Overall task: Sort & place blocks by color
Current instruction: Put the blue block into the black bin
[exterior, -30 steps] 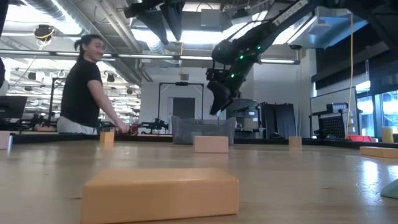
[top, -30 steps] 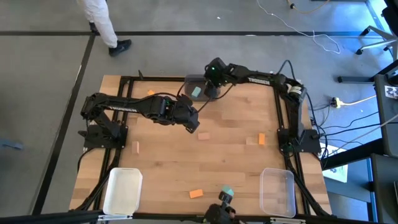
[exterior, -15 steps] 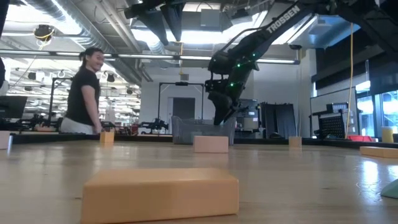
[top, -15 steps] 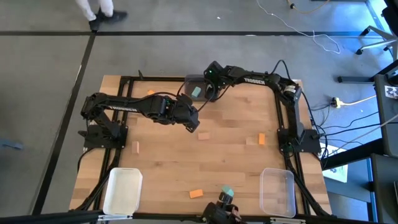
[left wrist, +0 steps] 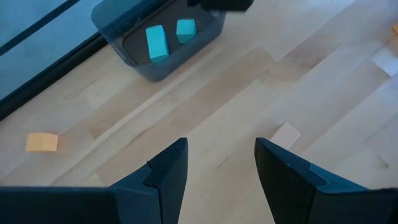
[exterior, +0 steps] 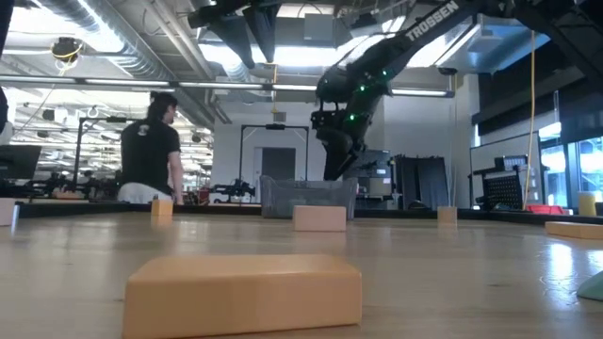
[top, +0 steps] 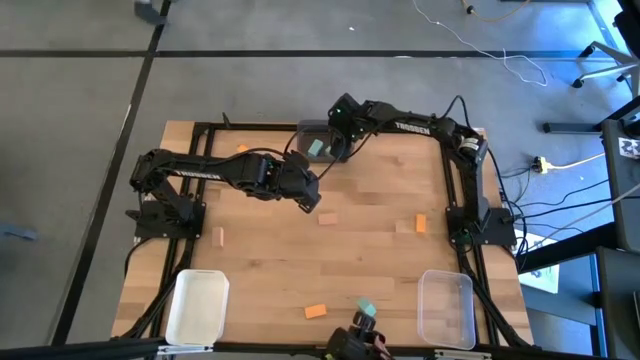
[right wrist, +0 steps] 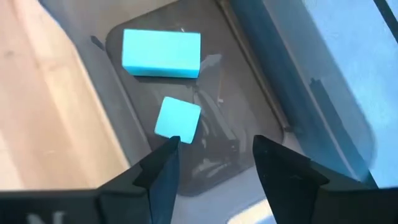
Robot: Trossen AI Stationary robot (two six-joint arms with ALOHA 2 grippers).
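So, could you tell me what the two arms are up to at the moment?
The robot is sorting small blocks by colour. The right gripper hangs open over the dark grey bin at the table's far edge, where two teal blocks lie. The left gripper hovers open and empty above the middle of the table, near a tan block. Orange, tan and teal blocks remain scattered on the wood. The white bin and clear bin look empty.

Pale matt wood table (top: pixel 380 190); translucent grey plastic bin (right wrist: pixel 249 93); smooth matt teal blocks (right wrist: pixel 161 53).

tan block (exterior: pixel 244 293) foreground, right gripper (exterior: pixel 335 169) above bin (exterior: pixel 307 197)
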